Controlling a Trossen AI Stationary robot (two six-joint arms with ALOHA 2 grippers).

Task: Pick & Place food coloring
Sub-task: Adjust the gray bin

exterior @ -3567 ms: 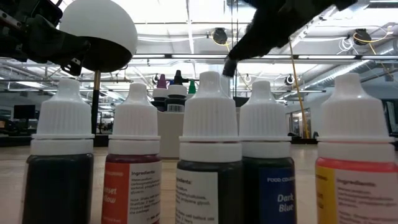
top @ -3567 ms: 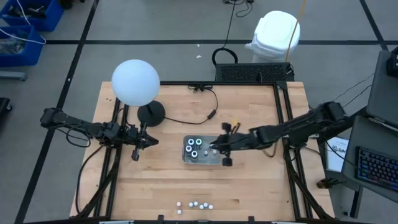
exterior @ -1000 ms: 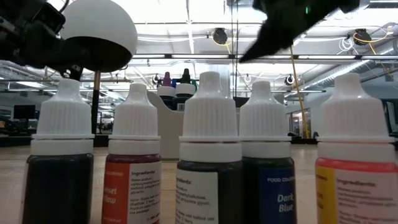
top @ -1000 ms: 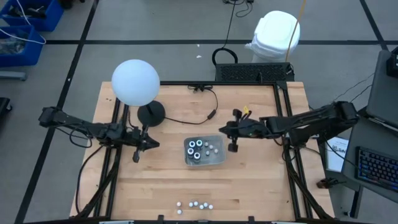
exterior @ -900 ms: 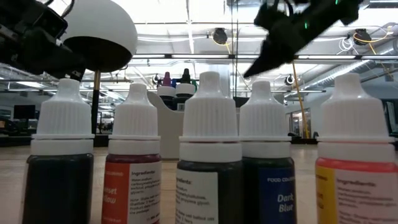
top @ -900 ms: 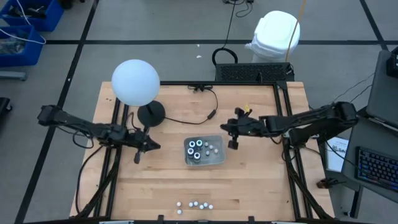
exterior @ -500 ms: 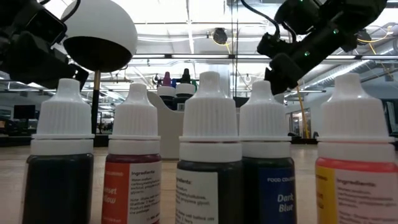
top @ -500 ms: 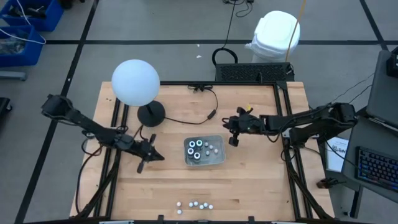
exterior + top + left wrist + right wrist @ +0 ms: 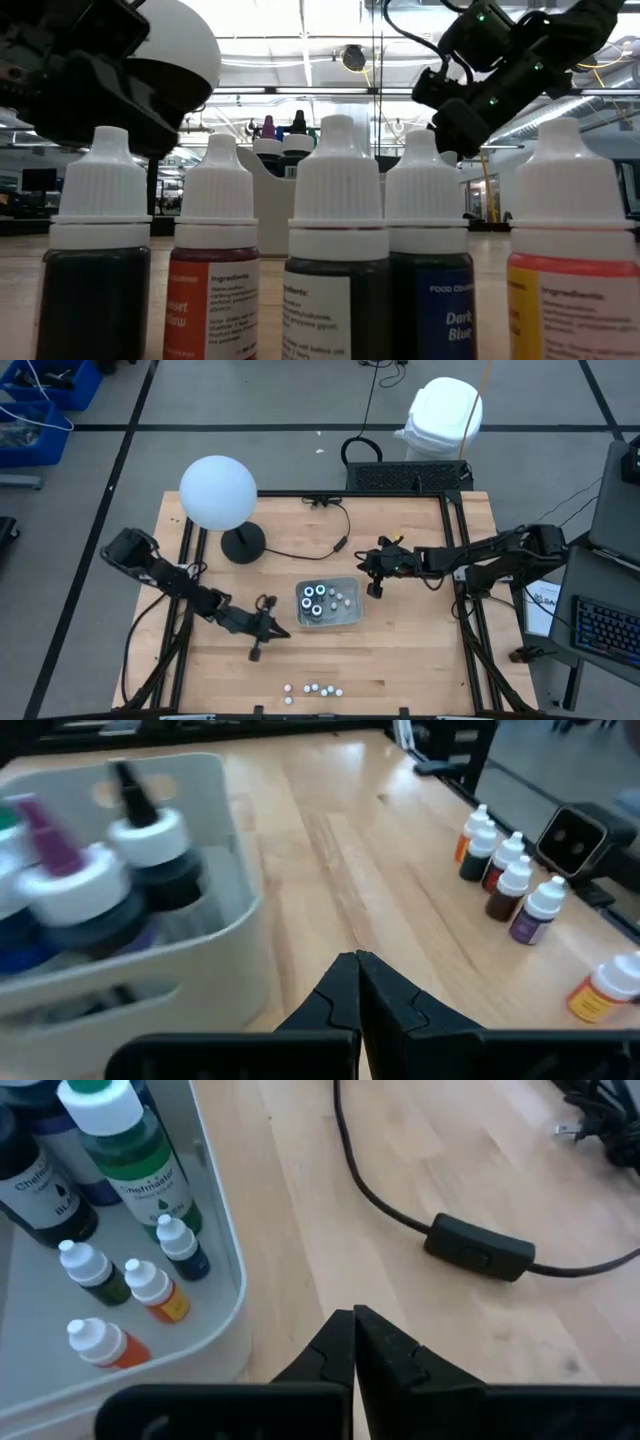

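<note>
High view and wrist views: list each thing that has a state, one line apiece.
left claw: shut, empty, over bare wood between tray and bottle row.
right claw: shut, empty, right of the tray.
tray: holds four larger bottles and four small ones, all upright.
row of small bottles: seven, capped, upright at the table's near edge.
globe lamp: upright; lit or not, cannot tell.

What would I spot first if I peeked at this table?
Probably the big white ball lamp standing at the table's far left. Next, the clear tray in the middle with little bottles and dark pots inside. Last, the row of seven tiny bottles at the near edge, with the left tool shut and empty above the wood nearby.
</note>
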